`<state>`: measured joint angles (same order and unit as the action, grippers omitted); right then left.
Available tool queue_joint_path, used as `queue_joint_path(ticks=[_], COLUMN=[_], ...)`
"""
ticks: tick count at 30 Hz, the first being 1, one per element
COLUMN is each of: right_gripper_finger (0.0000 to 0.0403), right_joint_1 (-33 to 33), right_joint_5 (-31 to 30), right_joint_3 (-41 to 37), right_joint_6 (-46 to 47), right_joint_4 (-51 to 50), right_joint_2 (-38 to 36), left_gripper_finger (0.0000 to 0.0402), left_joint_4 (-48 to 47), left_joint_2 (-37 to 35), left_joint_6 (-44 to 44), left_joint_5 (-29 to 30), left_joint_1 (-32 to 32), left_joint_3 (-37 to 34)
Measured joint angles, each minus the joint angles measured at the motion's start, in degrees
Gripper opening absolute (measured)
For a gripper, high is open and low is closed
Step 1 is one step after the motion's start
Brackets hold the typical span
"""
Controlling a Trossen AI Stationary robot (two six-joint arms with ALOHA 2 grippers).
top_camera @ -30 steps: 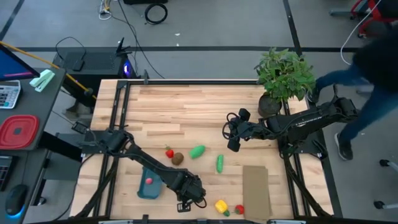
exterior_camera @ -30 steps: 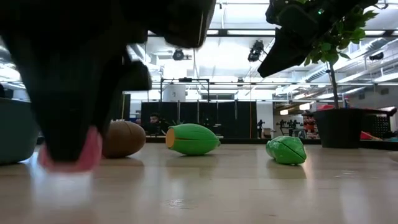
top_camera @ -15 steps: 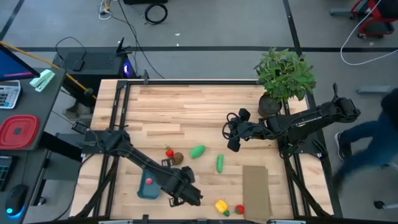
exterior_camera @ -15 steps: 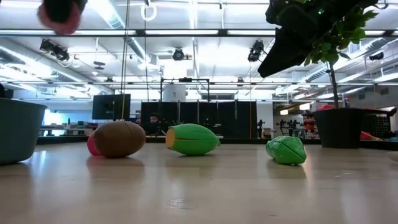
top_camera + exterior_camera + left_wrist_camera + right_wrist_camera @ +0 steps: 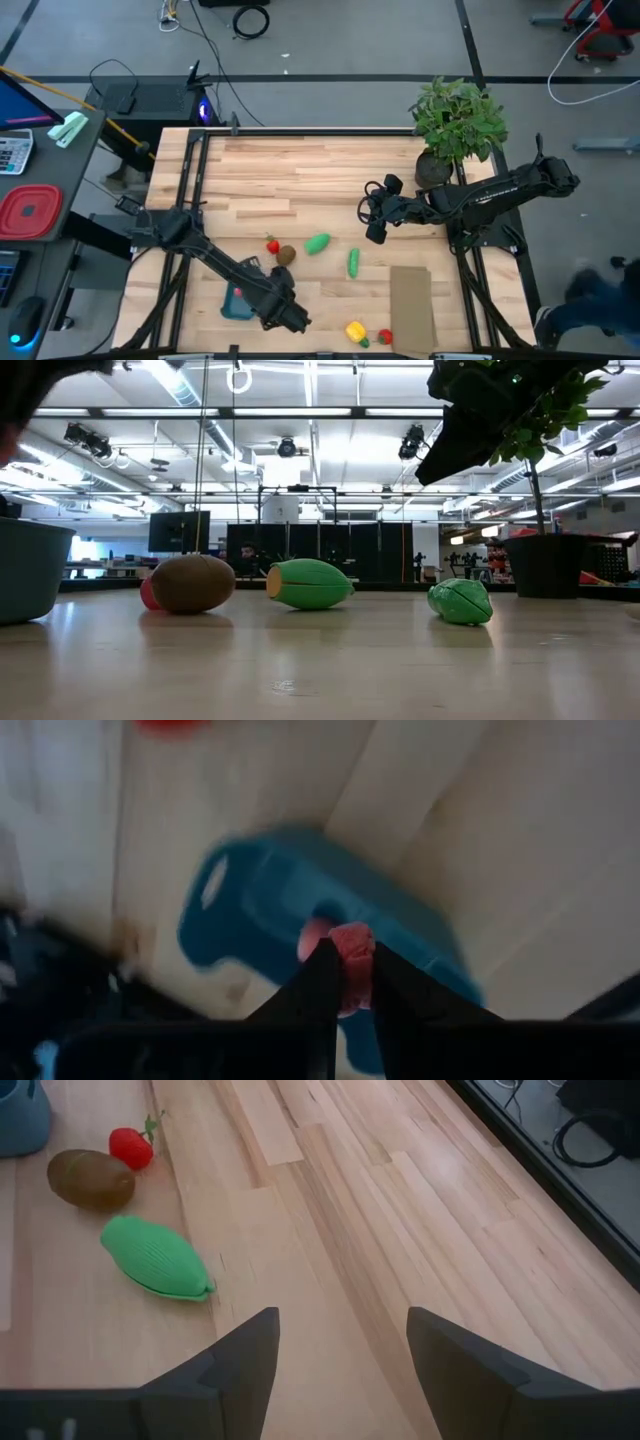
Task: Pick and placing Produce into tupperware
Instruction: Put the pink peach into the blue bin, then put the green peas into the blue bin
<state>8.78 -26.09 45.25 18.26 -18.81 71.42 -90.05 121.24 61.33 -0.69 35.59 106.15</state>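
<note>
grey floor (image 5: 330,50), strip-lit ceiling (image 5: 300,420), dark desk (image 5: 50,170).

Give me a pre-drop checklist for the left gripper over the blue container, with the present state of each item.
1. Grip: left gripper shut on the pink produce piece. Ok.
2. Position: it hangs by the front right corner of the teal tupperware in the high view; the wrist view shows the tupperware beneath. Whether it is centred: cannot tell.
3. Room inside: one pink piece already lies there, with bare floor left. Ok.
4. Right gripper: open, far off mid-table. Ok.
5. Nearby produce: red piece and brown kiwi lie apart from the tupperware. Ok.
</note>
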Motion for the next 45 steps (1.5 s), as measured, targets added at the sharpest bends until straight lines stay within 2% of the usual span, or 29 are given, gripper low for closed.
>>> queue_joint_path(ticks=[8,13,24,28,38,42,45], right_gripper_finger=[0.0231,0.0231,0.0231,0.0231,0.0231,0.0231,0.0231], right_joint_1=[0.0,0.01,0.01,0.0,0.0,0.0,0.0], right_joint_5=[0.0,0.0,0.0,0.0,0.0,0.0,0.0], right_joint_3=[0.0,0.0,0.0,0.0,0.0,0.0,0.0], right_joint_6=[0.11,0.17,0.15,0.13,0.09,0.04,-0.02], right_joint_4=[0.07,0.2,0.17,0.17,0.17,0.2,0.2], right_joint_2=[0.0,0.0,0.0,0.0,0.0,0.0,0.0], left_gripper_finger=[0.0046,0.0052,0.0074,0.0095,0.0183,0.0188,0.0178], left_joint_4=[2.05,9.35,8.75,8.75,7.94,3.66,-0.29], left_joint_2=[-0.27,-0.26,-0.27,-0.27,-0.27,-0.27,-0.27], left_joint_6=[4.13,3.75,3.55,0.95,-1.04,-0.95,-1.97], left_joint_5=[-1.61,-1.5,-1.51,-1.51,-1.51,-1.08,1.43], left_joint_1=[3.32,3.19,3.28,3.28,2.88,2.15,0.91], left_joint_3=[-8.0,-9.15,-9.17,-9.18,-9.16,-9.14,-9.14])
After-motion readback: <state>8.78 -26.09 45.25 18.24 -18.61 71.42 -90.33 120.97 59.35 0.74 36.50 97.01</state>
